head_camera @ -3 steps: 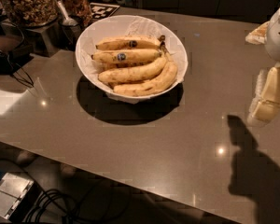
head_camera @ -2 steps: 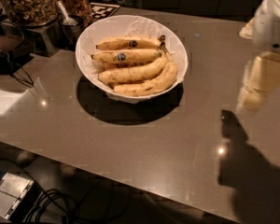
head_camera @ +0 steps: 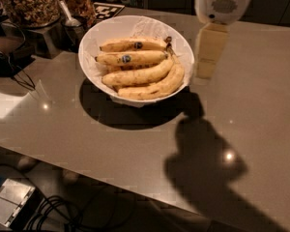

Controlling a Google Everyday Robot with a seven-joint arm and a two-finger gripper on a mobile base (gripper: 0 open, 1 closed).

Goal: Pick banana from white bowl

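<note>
While the gripper [head_camera: 209, 57] hangs just beside the white bowl [head_camera: 94, 37], you see four bananas [head_camera: 150, 88] inside.
Two carry blue oval stickers [head_camera: 137, 45]; your banana [head_camera: 145, 58] lies at the front, curved, yellow and brown-freckled, on crinkled paper [head_camera: 144, 27]. Whether the cream, blocky gripper is spread or closed you cannot tell.

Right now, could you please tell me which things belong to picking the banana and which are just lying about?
Job: front banana, white bowl, hand beside the bowl.
Lying about: other bananas, snack jar, cables below the table edge.
</note>
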